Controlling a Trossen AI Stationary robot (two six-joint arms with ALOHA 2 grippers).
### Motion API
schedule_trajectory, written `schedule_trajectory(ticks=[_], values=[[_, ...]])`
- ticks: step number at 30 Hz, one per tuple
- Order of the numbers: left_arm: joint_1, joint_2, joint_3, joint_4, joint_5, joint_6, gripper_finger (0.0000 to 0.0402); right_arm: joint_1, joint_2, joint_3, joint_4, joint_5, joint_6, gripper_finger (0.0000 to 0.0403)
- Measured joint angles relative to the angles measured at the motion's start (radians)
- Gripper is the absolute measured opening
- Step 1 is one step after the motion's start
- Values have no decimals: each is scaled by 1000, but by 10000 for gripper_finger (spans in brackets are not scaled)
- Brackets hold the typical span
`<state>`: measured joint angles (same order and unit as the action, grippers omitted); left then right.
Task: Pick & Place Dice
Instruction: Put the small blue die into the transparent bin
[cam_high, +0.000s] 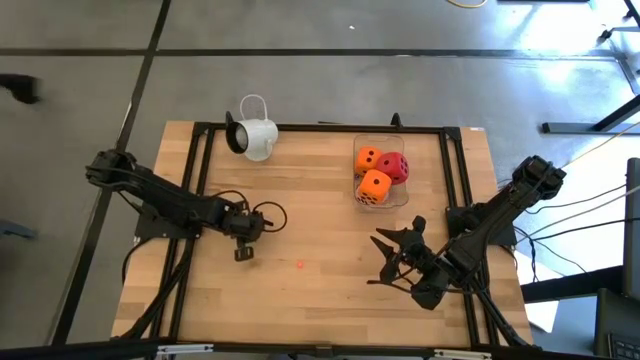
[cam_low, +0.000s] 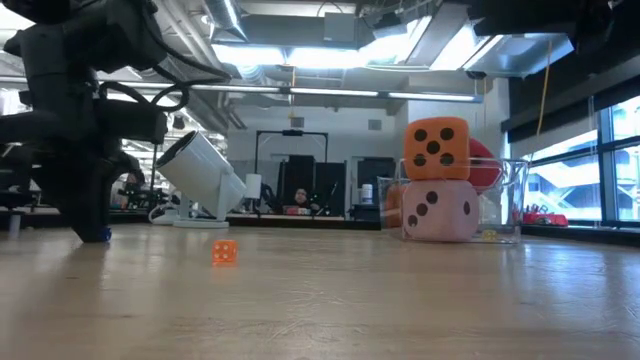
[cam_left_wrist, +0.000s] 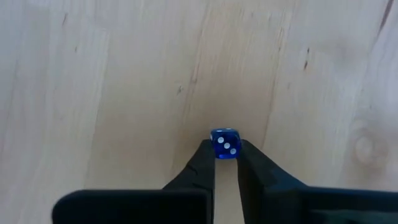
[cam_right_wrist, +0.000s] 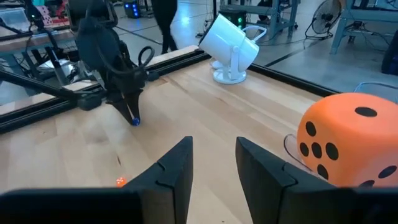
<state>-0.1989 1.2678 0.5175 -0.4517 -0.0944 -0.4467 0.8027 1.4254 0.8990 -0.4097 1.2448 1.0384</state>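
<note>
Two arms are seen over the worktop (cam_high: 300, 300) in the high view. The left end effector (cam_high: 243, 254) is lowered at left centre; the right end effector (cam_high: 385, 262) is held at the near right. A clear box (cam_high: 381, 171) at the far right is filled with big dice (cam_high: 374, 185), and a white lamp (cam_high: 252, 137) is stood at the far left. In the low view, a tiny orange die (cam_low: 224, 251) is seen lying alone on the wood. In the left wrist view, a small blue die (cam_left_wrist: 225, 143) is clamped between the fingertips (cam_left_wrist: 206, 155) against the worktop. In the right wrist view, the right fingers (cam_right_wrist: 177, 167) are held parted, with nothing between them.
</note>
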Motion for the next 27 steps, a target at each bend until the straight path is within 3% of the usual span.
schedule_trajectory(ticks=[9,16,21,27], values=[[-2,2,94,81,-30,54,22,51,-5,109,-1,78,-130,121],[8,2,173,240,-218,220,23,100,-5,186,-2,156,-256,121],[81,2,190,455,-354,356,24,103,-5,188,-10,170,-266,121],[237,1,191,710,-351,511,24,102,-5,188,-12,208,-311,121]])
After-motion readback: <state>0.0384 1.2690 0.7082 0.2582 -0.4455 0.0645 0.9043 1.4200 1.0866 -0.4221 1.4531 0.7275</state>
